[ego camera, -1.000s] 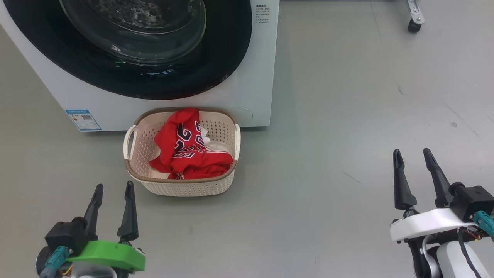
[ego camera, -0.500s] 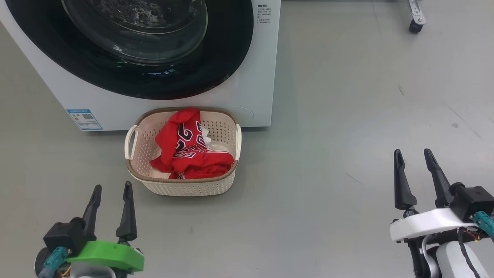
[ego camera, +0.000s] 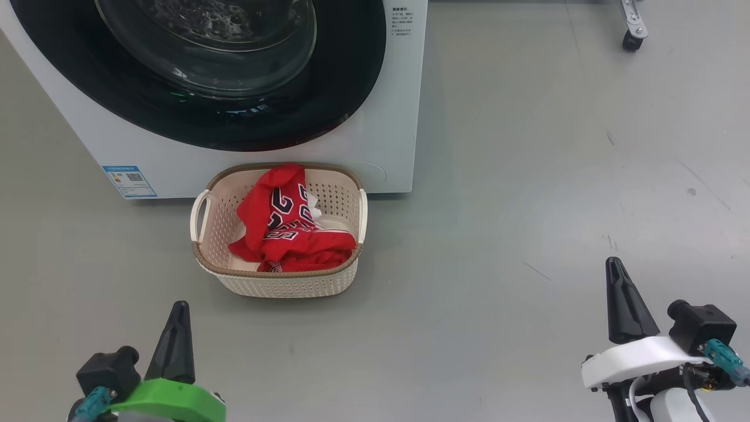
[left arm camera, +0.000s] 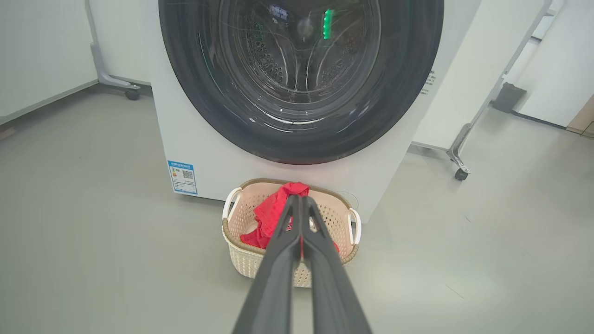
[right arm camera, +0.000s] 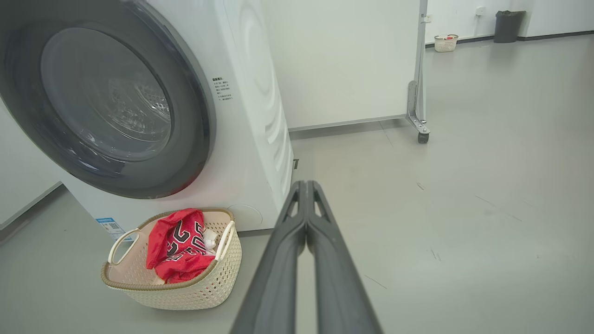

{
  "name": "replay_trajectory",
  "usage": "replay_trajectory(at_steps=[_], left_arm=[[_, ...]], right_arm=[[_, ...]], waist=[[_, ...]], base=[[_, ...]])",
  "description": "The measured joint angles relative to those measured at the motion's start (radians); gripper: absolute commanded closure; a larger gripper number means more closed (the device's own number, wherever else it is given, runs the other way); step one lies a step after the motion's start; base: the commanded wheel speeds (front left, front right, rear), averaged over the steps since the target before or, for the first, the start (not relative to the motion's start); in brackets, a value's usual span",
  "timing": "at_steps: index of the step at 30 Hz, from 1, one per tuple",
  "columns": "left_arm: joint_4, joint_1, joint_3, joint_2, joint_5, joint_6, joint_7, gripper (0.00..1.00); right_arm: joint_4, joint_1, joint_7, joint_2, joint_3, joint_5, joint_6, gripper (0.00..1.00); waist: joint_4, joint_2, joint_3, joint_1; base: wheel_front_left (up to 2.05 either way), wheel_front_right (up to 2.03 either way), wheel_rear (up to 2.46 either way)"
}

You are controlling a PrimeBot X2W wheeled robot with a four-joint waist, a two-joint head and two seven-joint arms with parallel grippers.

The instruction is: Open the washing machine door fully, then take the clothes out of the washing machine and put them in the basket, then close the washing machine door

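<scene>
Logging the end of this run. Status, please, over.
Grippers: left gripper shut, right gripper shut, both empty. Red clothes in basket, washing machine door closed. Basket on floor before the washing machine.

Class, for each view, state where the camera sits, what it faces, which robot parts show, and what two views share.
Head: looks down on basket; left gripper, right gripper below.
Left wrist: low, squarely facing washing machine door; own shut fingers.
Right wrist: low, facing it obliquely; own shut fingers.
Shared: clothes in basket.

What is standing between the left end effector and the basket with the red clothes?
Nothing visible does. Only grey floor lies between the shut left end effector and the basket, which holds the clothes.
</scene>
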Motion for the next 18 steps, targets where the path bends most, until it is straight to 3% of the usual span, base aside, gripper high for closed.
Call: replay_trajectory(at_steps=[18], left_arm=[[-0.002,0.0,0.017,0.0,-0.241,0.0,0.066,1.0]], right_arm=[[0.009,-0.001,0.066,0.008,-0.036,0.256,0.002,1.0]], waist=[[0.006,0.0,-0.018,0.0]], base=[[0.0,0.0,0.0]])
